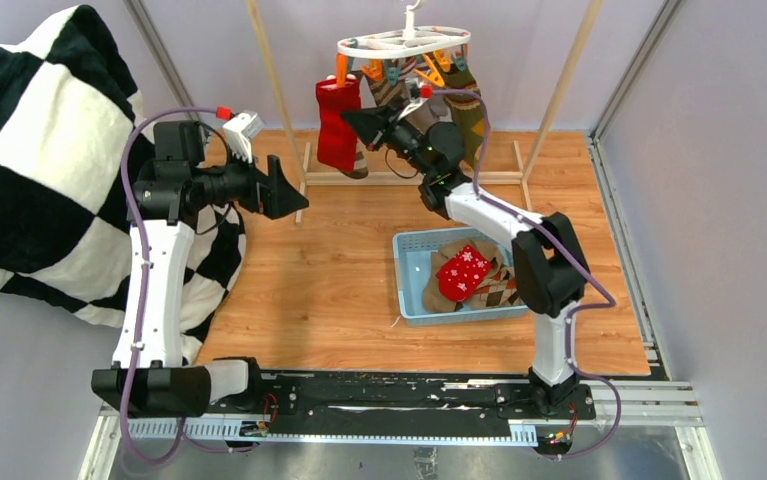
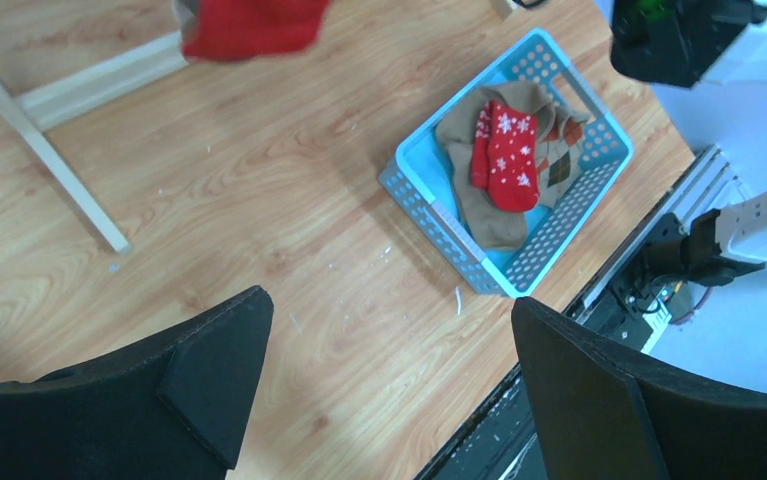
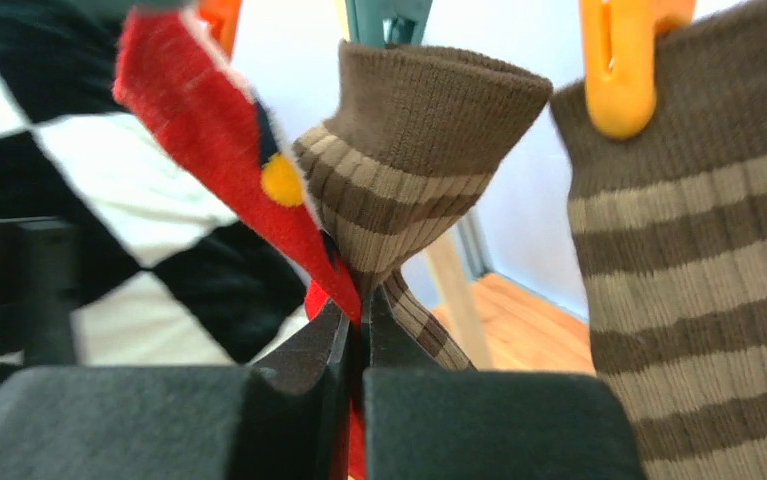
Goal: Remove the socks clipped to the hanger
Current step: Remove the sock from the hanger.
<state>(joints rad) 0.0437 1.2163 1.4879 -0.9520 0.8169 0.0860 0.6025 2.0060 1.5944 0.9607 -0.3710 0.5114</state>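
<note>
A black-and-white checkered blanket (image 1: 29,150) is seen filling the upper left of the overhead view, beside a wooden table (image 1: 339,280) that takes up the centre. A wooden rack (image 1: 269,70) is stood at the top of that view, and a white hanger (image 1: 404,42) is hung from it at the top centre. A blue basket (image 1: 406,290) is set on the table right of centre, and several socks are piled inside it, with a red snowflake sock (image 1: 464,270) uppermost. The left gripper (image 1: 284,188) is held at centre left above the table; its jaws are spread wide and nothing is held between them. The right gripper (image 1: 354,118) is raised just under the hanger. In the right wrist view its jaws are seen pressed together on the twisted fabric of a brown striped sock (image 3: 399,170), which is hung from a teal clip (image 3: 384,20) at the top centre. A red sock (image 3: 209,130) is drawn down into the same pinch; whether it is gripped too cannot be told. A second striped sock (image 3: 699,280) is hung at the right edge from an orange clip (image 3: 619,70).
</note>
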